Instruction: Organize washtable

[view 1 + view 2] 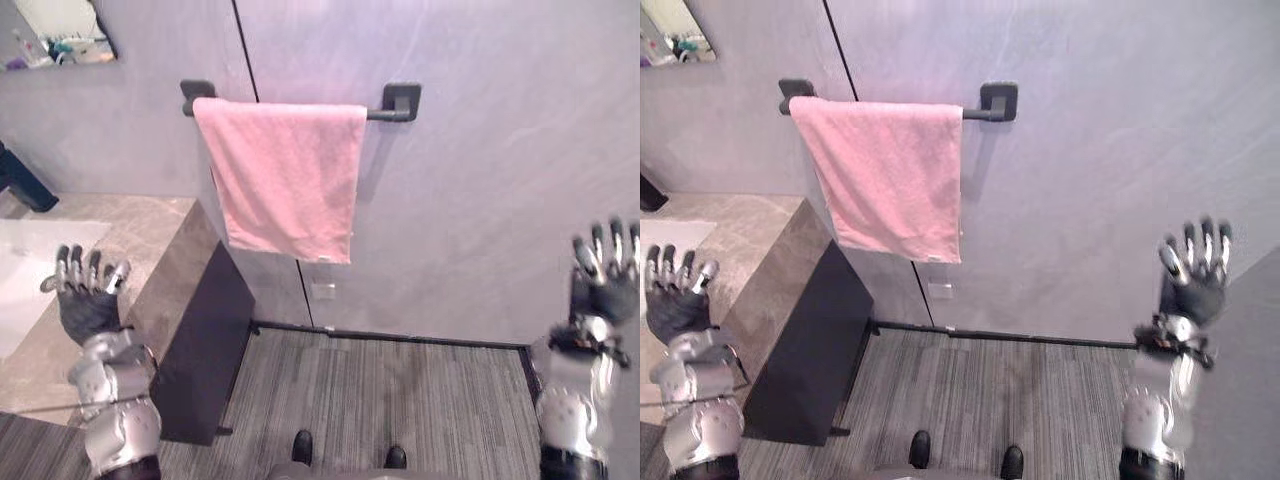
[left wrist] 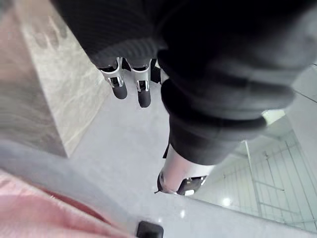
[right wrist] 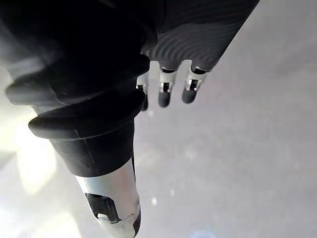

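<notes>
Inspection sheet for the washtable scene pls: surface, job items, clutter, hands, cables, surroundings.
Surface: stone-look countertop with white sink at the robot's left.
Job's things: pink towel draped over dark rail.
Clutter: dark object at the countertop's back, kind unclear.
Hands: left hand open, raised over the countertop; right hand open, raised before the wall; both hold nothing.
Cables: dark cabling at the right wrist.
Surroundings: grey wall, striped floor, mirror corner upper left.
</notes>
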Available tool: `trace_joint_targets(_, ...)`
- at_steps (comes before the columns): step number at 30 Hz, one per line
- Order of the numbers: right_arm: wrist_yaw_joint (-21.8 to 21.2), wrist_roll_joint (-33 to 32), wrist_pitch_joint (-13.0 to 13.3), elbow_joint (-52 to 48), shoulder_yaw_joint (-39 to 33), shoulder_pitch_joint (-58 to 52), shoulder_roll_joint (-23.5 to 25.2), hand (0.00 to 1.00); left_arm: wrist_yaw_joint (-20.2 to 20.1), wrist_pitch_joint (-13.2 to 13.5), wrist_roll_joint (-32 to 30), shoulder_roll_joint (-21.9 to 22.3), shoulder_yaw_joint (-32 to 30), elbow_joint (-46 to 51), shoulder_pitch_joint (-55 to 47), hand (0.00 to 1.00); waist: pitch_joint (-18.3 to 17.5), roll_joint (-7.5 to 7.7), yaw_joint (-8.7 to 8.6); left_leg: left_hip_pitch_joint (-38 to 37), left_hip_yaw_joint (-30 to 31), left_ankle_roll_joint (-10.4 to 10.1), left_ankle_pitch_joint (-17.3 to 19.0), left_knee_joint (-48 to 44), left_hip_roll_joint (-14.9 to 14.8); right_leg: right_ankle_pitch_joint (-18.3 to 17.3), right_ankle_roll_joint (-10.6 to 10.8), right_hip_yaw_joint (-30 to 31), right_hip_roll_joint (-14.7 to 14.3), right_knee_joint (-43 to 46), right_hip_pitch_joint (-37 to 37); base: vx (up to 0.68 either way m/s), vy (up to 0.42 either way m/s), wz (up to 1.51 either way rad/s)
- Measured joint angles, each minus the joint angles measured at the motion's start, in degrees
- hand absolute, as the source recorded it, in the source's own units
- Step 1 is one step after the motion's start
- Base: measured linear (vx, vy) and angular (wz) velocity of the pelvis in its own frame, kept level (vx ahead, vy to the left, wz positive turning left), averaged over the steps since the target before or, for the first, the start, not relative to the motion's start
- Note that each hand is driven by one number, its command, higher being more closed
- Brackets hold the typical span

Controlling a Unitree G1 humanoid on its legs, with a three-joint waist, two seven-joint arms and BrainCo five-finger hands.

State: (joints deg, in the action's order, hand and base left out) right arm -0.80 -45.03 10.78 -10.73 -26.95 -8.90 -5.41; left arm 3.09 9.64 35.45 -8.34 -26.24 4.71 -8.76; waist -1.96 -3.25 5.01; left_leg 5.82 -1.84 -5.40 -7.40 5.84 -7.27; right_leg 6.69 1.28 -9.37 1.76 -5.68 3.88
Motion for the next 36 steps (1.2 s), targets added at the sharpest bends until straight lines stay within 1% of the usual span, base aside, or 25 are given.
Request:
trace_joint_targets(2,0.59,1.47,-0.12,-2.41,0.0,-4.7,3.15,0.0,-0.86,-0.43,-0.23,2.5,2.5,0.63,-2.9,0.0,-0.73,-0.28,-1.08,-0.77,-0.52,-0.13,0.32,0.0,-0.06,-0.2,0.28,0.23,0.02,-0.02,-0.55,-0.02,0.007,-0.15)
trace_joint_targets(3,0.77,2.81,-0.15,-3.0,0.13,-7.24,5.41,0.0,-1.39,-0.89,-0.21,4.31,5.36,0.63,-4.67,0.0,-1.42,-0.33,-1.4,-1.01,-1.14,-0.13,0.36,0.0,-0.13,-0.24,0.34,0.43,0.03,-0.12,-0.55,0.0,0.013,-0.28)
trace_joint_targets(6,2.14,6.21,-0.74,-2.88,1.29,-12.08,9.41,0.0,-2.95,-2.28,-0.3,8.2,14.2,-0.05,-7.36,0.0,-1.6,0.0,-1.32,-2.24,-3.63,-0.05,0.57,-0.01,-0.71,-0.36,0.55,1.76,-0.23,-0.1,-0.69,-0.03,0.008,-0.35)
trace_joint_targets(7,2.3,7.62,-0.95,-2.18,2.87,-13.66,10.29,0.0,-3.43,-3.01,-0.62,9.03,18.62,-1.16,-8.24,0.0,-1.55,0.09,-2.0,-2.43,-4.29,-0.04,0.57,-0.02,-0.88,-0.36,0.66,1.79,-0.29,-0.02,-0.68,-0.05,-0.003,-0.19)
trace_joint_targets(9,2.41,9.15,-1.04,0.88,5.42,-14.6,10.7,0.0,-4.5,-3.76,-1.5,9.93,23.24,-4.22,-8.54,0.0,-1.55,0.13,-3.22,-2.65,-5.97,-0.03,0.55,-0.02,-1.36,-0.4,0.88,1.87,-0.38,-0.01,-0.76,-0.05,-0.011,-0.08)
trace_joint_targets(10,2.37,9.22,-1.11,3.52,7.38,-15.1,10.83,0.0,-5.24,-4.26,-3.89,10.67,25.25,-6.76,-8.63,0.0,-1.35,0.3,-3.65,-2.79,-7.01,-0.03,0.55,-0.02,-1.75,-0.83,1.52,2.14,-0.54,-0.02,-0.75,-0.04,-0.021,-0.07)
trace_joint_targets(14,1.17,9.94,-2.78,8.4,14.15,-17.89,11.24,0.0,-6.27,-5.51,-4.61,11.64,28.32,-15.3,-8.89,0.0,-0.46,-0.41,-4.03,-3.88,-9.81,-0.04,0.57,-0.02,-2.21,-1.25,2.19,3.98,-0.76,-0.19,-0.73,-0.03,-0.012,-0.25)
trace_joint_targets(16,0.5,11.12,-3.46,9.62,16.04,-17.7,11.16,0.0,-6.72,-5.72,-4.66,11.62,28.36,-16.48,-8.89,0.0,1.23,-0.7,-4.07,-4.21,-11.18,-0.14,0.64,-0.02,-2.52,-2.15,3.71,5.57,-1.09,-0.23,-0.29,-0.06,-0.011,-0.44)
trace_joint_targets(17,0.47,11.93,-3.8,10.18,17.45,-17.17,10.67,0.0,-6.73,-5.69,-4.67,11.97,28.43,-16.66,-8.93,0.0,2.1,-2.44,-3.38,-3.22,-12.4,-0.09,1.12,-0.04,-4.32,-3.24,5.42,6.73,-2.38,0.8,1.04,-0.12,-0.092,-0.65)
trace_joint_targets(18,0.51,12.07,-3.79,11.31,18.77,-15.55,10.14,0.0,-6.77,-5.68,-4.73,12.13,28.62,-16.69,-8.66,0.0,3.47,-3.01,-2.59,-2.05,-13.35,-0.25,1.09,-1.36,-6.34,-4.68,2.88,7.86,-3.88,11.23,5.44,-0.18,-0.137,-0.51)
trace_joint_targets(19,0.49,12.5,-3.91,12.33,20.28,-14.38,9.89,0.0,-6.76,-5.44,-4.73,11.33,28.58,-16.14,-7.96,0.0,5.72,-1.62,-2.97,-0.42,-13.81,-0.41,1.2,-3.69,-6.69,-8.7,2.21,10.62,-4.26,23.29,7.92,-0.16,-0.218,-0.09)
trace_joint_targets(20,0.54,13.2,-3.93,12.98,22.06,-13.71,10.0,0.0,-6.64,-5.29,-5.29,9.85,28.37,-16.36,-7.7,0.0,6.38,1.93,-3.05,0.7,-13.68,-0.66,1.02,-4.94,-4.52,-15.06,2.17,14.03,-3.02,23.55,7.68,-0.09,-0.149,0.17)
trace_joint_targets(21,0.61,13.68,-3.97,14.05,22.42,-12.48,9.62,0.0,-6.35,-5.57,-5.37,9.94,28.38,-16.85,-7.54,0.0,6.87,2.22,-2.89,1.08,-13.23,-0.74,0.78,-5.21,-4.26,-15.48,3.19,13.79,-2.93,23.06,8.24,-0.04,-0.091,0.26)
trace_joint_targets(22,1.04,13.73,-3.86,14.39,22.38,-11.36,9.17,0.0,-6.45,-5.67,-5.96,10.24,29.2,-16.78,-7.72,0.0,6.98,2.57,-2.66,4.23,-13.04,0.6,1.39,-11.39,-3.74,-14.44,5.68,12.37,-2.45,18.45,7.17,0.02,0.015,0.18)
trace_joint_targets(23,1.11,13.78,-3.63,13.79,22.53,-11.12,8.99,0.0,-6.54,-5.59,-6.04,11.32,29.56,-16.3,-7.76,0.0,6.86,0.97,-2.39,5.44,-13.29,2.69,3.21,-12.36,-4.54,-15.07,4.26,12.45,-3.12,21.9,7.8,0.04,0.003,0.62)
trace_joint_targets(24,1.0,14.16,-2.79,13.55,24.62,-10.77,9.25,0.0,-6.57,-5.04,-6.38,11.22,30.53,-14.94,-7.81,0.0,7.1,3.22,-2.75,5.99,-11.96,2.47,4.06,-12.48,-2.54,-19.62,3.33,14.07,-1.39,35.89,9.67,0.07,-0.042,0.77)
trace_joint_targets(25,0.99,14.18,-2.76,14.3,25.9,-10.62,9.11,0.0,-6.5,-5.04,-6.4,11.13,30.54,-14.92,-6.78,0.0,6.97,4.92,-2.59,6.51,-11.08,2.39,4.08,-13.08,-1.06,-22.5,3.59,16.18,-0.52,36.25,8.84,0.04,-0.108,0.87)
trace_joint_targets(26,0.82,14.19,-2.94,14.57,26.6,-10.65,8.95,0.0,-6.37,-5.04,-6.45,11.11,30.57,-14.92,-6.32,0.0,7.01,5.13,-2.3,6.8,-10.26,2.35,4.05,-13.36,-0.63,-23.21,3.37,16.77,-0.6,34.92,7.95,0.0,-0.101,0.63)
trace_joint_targets(27,0.72,14.25,-2.94,14.46,28.67,-9.66,8.69,0.0,-6.24,-4.78,-6.45,11.55,30.63,-14.42,-6.37,0.0,6.75,4.14,-1.26,7.26,-8.75,2.12,3.82,-12.81,-0.75,-23.85,2.34,16.74,-1.15,30.38,5.46,-0.04,-0.083,0.49)
trace_joint_targets(28,0.71,14.24,-2.92,14.49,30.06,-8.83,8.08,0.0,-5.68,-4.26,-6.42,12.08,30.88,-14.14,-6.37,0.0,6.81,3.16,-0.72,7.87,-7.52,1.84,3.54,-12.72,-1.21,-23.59,1.71,15.92,-1.92,29.03,5.0,-0.03,-0.03,0.48)
trace_joint_targets(29,0.73,14.23,-2.9,14.48,30.45,-8.4,7.48,0.0,-5.38,-4.05,-6.36,12.15,30.98,-14.13,-6.41,0.0,6.73,2.65,-0.48,8.38,-6.71,1.91,2.92,-12.94,-1.38,-23.51,1.57,15.11,-2.15,28.85,4.84,-0.05,-0.055,0.63)
trace_joint_targets(30,0.74,14.22,-2.75,14.47,31.91,-8.26,7.18,0.0,-5.29,-4.03,-6.28,12.14,30.96,-14.18,-6.55,0.0,6.44,2.07,-0.61,9.46,-4.71,1.89,2.59,-13.57,-1.43,-22.95,0.56,12.84,-2.35,28.11,4.26,-0.06,-0.068,0.71)
trace_joint_targets(32,0.72,14.38,-2.32,14.47,32.82,-7.76,6.17,0.0,-4.94,-3.84,-5.86,12.14,30.51,-14.2,-7.19,0.0,6.41,1.83,0.62,11.04,-2.33,0.9,1.79,-14.18,-1.73,-22.88,0.0,10.6,-3.47,27.91,4.36,-0.03,-0.106,0.63)
trace_joint_targets(34,0.94,15.66,-2.31,14.47,33.75,-7.48,5.77,0.0,-3.92,-3.63,-5.76,12.2,30.01,-14.19,-7.9,0.0,6.82,1.63,0.49,12.11,-0.05,0.23,0.49,-14.64,-1.47,-23.18,-0.62,8.43,-3.88,28.71,4.33,-0.01,-0.1,0.62)
trace_joint_targets(36,0.91,17.77,-2.31,14.47,34.29,-7.52,4.25,0.0,-3.67,-3.65,-4.37,12.18,29.69,-14.21,-9.42,0.0,6.86,1.59,0.52,12.35,2.48,0.03,-0.51,-14.33,-0.73,-24.22,-2.31,5.75,-3.77,30.13,4.12,-0.06,-0.112,0.74)
